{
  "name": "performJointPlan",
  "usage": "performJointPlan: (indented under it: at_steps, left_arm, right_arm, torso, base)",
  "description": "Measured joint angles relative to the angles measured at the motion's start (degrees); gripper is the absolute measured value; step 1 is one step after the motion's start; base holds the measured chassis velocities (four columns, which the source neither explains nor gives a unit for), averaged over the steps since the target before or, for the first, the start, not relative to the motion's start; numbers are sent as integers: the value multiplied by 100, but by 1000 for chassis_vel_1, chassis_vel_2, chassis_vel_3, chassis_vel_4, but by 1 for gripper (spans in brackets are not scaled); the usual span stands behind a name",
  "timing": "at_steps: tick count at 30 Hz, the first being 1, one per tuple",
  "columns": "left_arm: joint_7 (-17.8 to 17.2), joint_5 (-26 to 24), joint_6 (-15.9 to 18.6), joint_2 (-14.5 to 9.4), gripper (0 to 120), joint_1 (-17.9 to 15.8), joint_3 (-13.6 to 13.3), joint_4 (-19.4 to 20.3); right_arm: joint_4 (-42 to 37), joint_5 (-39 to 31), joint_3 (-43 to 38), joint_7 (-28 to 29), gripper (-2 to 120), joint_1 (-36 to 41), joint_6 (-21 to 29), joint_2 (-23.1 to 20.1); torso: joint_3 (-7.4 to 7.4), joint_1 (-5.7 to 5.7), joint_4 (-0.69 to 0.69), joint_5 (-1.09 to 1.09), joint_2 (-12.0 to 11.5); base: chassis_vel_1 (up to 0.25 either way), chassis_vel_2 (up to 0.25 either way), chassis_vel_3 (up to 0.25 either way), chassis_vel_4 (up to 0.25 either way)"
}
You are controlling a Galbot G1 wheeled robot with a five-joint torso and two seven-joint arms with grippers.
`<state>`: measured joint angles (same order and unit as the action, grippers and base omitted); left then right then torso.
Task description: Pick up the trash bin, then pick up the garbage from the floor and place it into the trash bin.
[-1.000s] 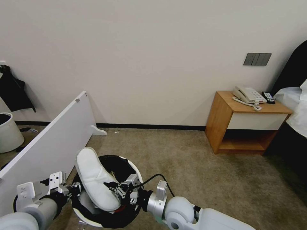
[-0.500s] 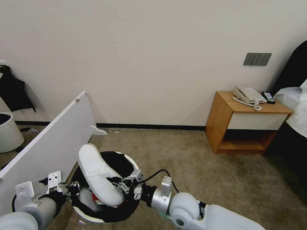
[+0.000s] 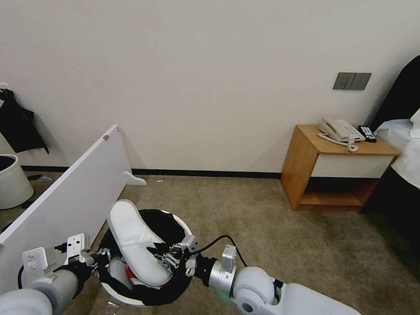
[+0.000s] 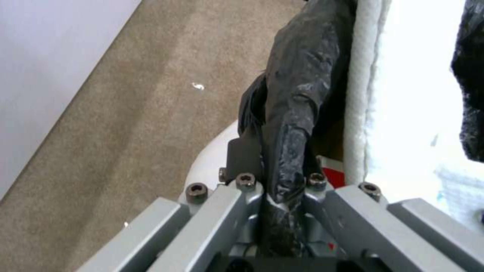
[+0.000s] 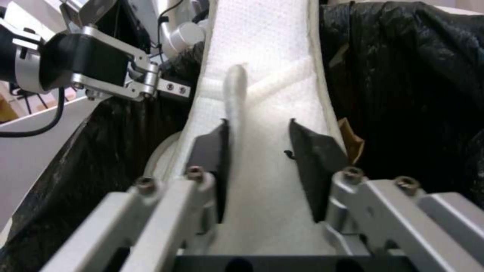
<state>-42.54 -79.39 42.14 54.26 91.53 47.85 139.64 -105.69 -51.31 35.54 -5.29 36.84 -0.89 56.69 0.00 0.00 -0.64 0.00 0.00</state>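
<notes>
The trash bin [image 3: 187,228], white with a black bag over its rim, sits low in front of me on the carpet. My left gripper [image 3: 101,258] is shut on the bag-covered rim [image 4: 295,113] at the bin's left side. A white slipper [image 3: 131,236] stands tilted in the bin, one end sticking up above the rim. My right gripper [image 3: 165,259] reaches in from the right, and its black pads [image 5: 209,151] stand open over the slipper [image 5: 262,56]. Something red [image 3: 127,274] and a brown paper scrap [image 5: 351,139] lie inside the bin.
A white board [image 3: 65,197] leans on the left, close to the bin. A plain off-white bin [image 3: 13,183] stands at the far left. A wooden nightstand [image 3: 337,170] with a telephone [image 3: 339,130] is at the right wall. Open carpet lies between. A small white scrap [image 4: 199,87] lies on the carpet.
The right gripper and slipper have shifted slightly right and down into the bin. The bin, held by the left gripper, has stayed in about the same place.
</notes>
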Motion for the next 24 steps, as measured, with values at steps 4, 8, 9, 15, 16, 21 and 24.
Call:
performJointPlan:
  at_steps: [4,8,9,15,16,21,24]
  left_arm:
    - [-11,-2,0,0,1,-3,2,0]
    - [-23,-2,0,-1,1,-2,2,0]
    - [-27,-1,0,-5,1,1,2,0]
    - [-29,2,0,-8,1,10,3,0]
    - [-28,5,0,-9,1,11,3,-1]
    - [-29,12,0,-8,1,20,2,-5]
    - [-28,13,-1,-10,1,24,4,-5]
  right_arm:
    - [13,8,10,18,51,-23,0,33]
    - [25,18,23,19,64,-37,-1,52]
    - [27,21,31,19,70,-40,-2,54]
    - [20,22,37,20,89,-53,-9,65]
    - [20,25,37,20,95,-59,-19,68]
    - [5,43,29,10,100,-65,-64,66]
    - [-5,73,13,-5,100,-67,-102,64]
  torso:
    - [0,0,0,0,0]
    - [0,0,0,0,0]
    - [0,0,0,0,0]
    - [0,0,0,0,0]
    - [0,0,0,0,0]
    - [0,0,0,0,0]
    - [0,0,0,0,0]
  base:
    - [0,0,0,0]
    - [0,0,0,0]
    - [0,0,0,0]
    - [0,0,0,0]
    - [0,0,0,0]
    - [0,0,0,0]
    - [0,0,0,0]
